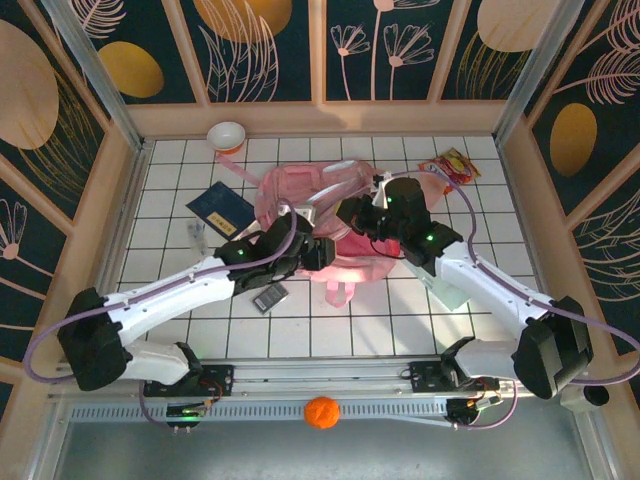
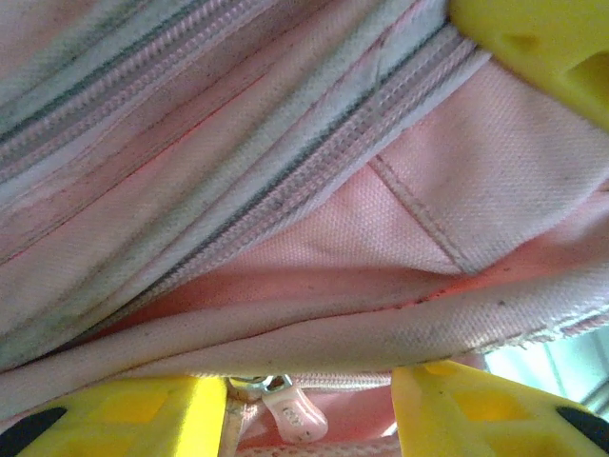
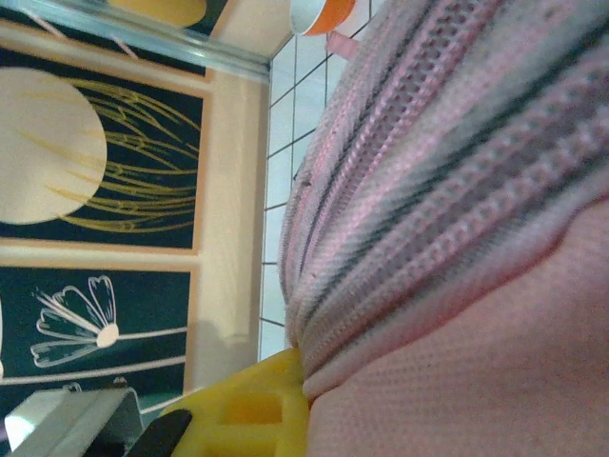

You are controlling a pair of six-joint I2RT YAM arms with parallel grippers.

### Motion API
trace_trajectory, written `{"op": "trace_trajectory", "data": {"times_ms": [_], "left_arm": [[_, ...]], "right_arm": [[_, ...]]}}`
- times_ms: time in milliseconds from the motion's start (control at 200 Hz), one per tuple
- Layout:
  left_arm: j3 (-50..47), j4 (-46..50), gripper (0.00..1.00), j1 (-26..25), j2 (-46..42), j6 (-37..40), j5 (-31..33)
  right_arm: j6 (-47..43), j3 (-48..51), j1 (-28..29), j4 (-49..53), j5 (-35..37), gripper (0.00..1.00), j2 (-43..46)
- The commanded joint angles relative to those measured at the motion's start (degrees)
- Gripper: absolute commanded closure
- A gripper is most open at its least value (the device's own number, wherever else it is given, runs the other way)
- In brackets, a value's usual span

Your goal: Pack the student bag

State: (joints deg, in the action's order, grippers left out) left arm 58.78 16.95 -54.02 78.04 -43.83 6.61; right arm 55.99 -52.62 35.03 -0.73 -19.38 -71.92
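**Pink bag mid-table, both arms on it**

From the overhead camera I see a white tiled table (image 1: 400, 320) with dark grout lines, boxed in by a pale wooden rim. Above the rim stand dark wall panels (image 1: 260, 45) painted with gold ovals and cream line-drawn flowers and leaves. A metal rail runs along the bottom of the frame, where the arm bases sit.

The student bag (image 1: 300, 190) lies a little above the centre of the frame. It is soft pink woven fabric, crumpled, with a strap trailing down toward the bottom. On my left wrist feed the cloth shows a coarse weave and grey-edged zipper bands running diagonally.

The left gripper (image 1: 318, 252) is at the bag's lower edge. Its yellow fingers (image 2: 124, 414) stand spread, with a fold of fabric across them and a pale zip pull (image 2: 295, 414) in the gap between. The right gripper (image 1: 362, 215) is on the bag's right part, pressed together and pinching a fold of the bag. Its yellow finger (image 3: 257, 409) meets the ribbed zipper band at the bottom of that view.

Left of the bag lies a flat dark blue book (image 1: 220, 208); its cover print is too small for me to read. A crinkled red and yellow packet (image 1: 450, 165) sits at upper right, and a round white bowl (image 1: 227, 135) at upper centre-left. A small dark rectangular item (image 1: 270, 297) lies below the left gripper, and a fuzzy orange ball (image 1: 322, 412) rests on the rail.
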Motion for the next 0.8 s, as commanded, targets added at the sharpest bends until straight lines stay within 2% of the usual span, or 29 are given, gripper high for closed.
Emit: {"op": "trace_trajectory", "data": {"times_ms": [0,150,255,365,460,581,686,796], "left_arm": [[2.9,3.7,0.53,-0.8,2.1,2.1,6.1],[3.0,3.1,0.54,-1.0,4.3,1.0,6.4],[2.1,3.3,0.59,-1.0,5.3,-0.3,8.0],[0.6,3.6,0.75,-1.0,5.0,-1.0,9.4],[-0.6,2.2,0.88,-1.0,3.7,-0.9,7.5],[-4.7,-1.0,0.95,-0.4,1.2,-1.3,3.3],[-8.6,-1.1,0.96,1.0,-0.9,-1.4,2.2],[-13.4,-3.5,0.96,2.4,-3.5,-1.3,0.6]], "right_arm": [[2.2,-2.0,1.3,-3.2,2.1,1.00,1.9],[2.6,-2.7,2.0,-2.8,2.8,1.00,1.9],[2.8,-2.9,2.2,-2.5,3.0,1.00,2.1],[2.1,-3.3,2.1,-0.9,3.3,1.00,2.3],[0.6,-4.0,1.3,1.4,2.8,1.00,2.2],[-1.2,-3.8,-1.6,2.7,-1.5,1.00,2.1],[-2.0,-4.0,-3.4,2.4,-5.3,1.00,3.3],[-1.9,-4.3,-8.2,0.4,-10.7,1.00,4.4]]}}
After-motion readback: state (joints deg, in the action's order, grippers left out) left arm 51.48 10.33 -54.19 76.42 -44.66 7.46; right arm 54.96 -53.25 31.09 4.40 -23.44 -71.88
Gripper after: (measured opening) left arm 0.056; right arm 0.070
